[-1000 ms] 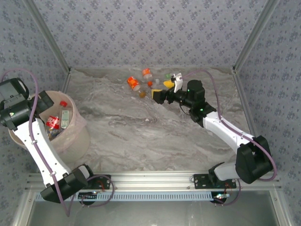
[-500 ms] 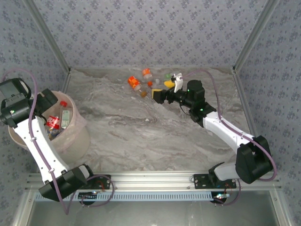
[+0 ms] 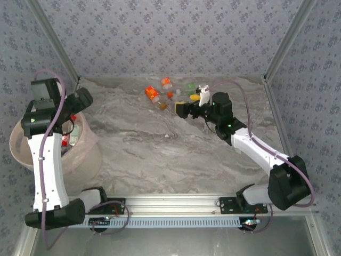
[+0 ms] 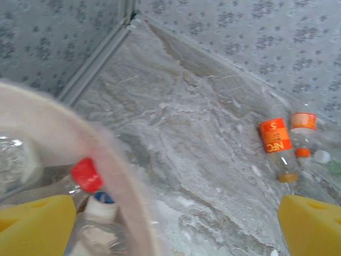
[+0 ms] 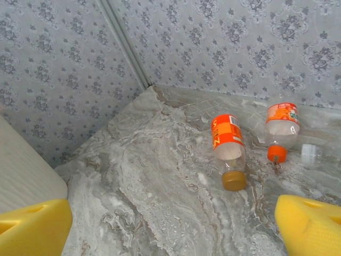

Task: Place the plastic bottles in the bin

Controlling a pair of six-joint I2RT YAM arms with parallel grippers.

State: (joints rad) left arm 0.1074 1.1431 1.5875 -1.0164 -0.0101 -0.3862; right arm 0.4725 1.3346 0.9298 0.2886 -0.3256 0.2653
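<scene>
Top external view: the large round pale pink plastic bin (image 3: 89, 156) stands at the left edge of the grey marbled tabletop (image 3: 160, 154), with clear plastic bottles (image 3: 74, 136) lying inside it. The left gripper (image 3: 82, 99) hangs over the bin's far rim. Left wrist view: its yellow finger pads (image 4: 34, 224) are spread wide with nothing between them. A red-capped clear bottle (image 4: 85, 176) and a blue-and-white-capped bottle (image 4: 104, 200) lie just inside the rim. At centre, near the back wall (image 3: 170, 37), an orange-labelled bottle with an amber cap (image 3: 152, 95) lies beside an orange-labelled bottle with an orange cap (image 3: 167, 83). The right gripper (image 3: 184, 109) is over the table on the near side of both. Right wrist view: its yellow pads (image 5: 311, 226) stand wide apart and empty, and both orange-labelled bottles lie ahead, clear of the pads.
</scene>
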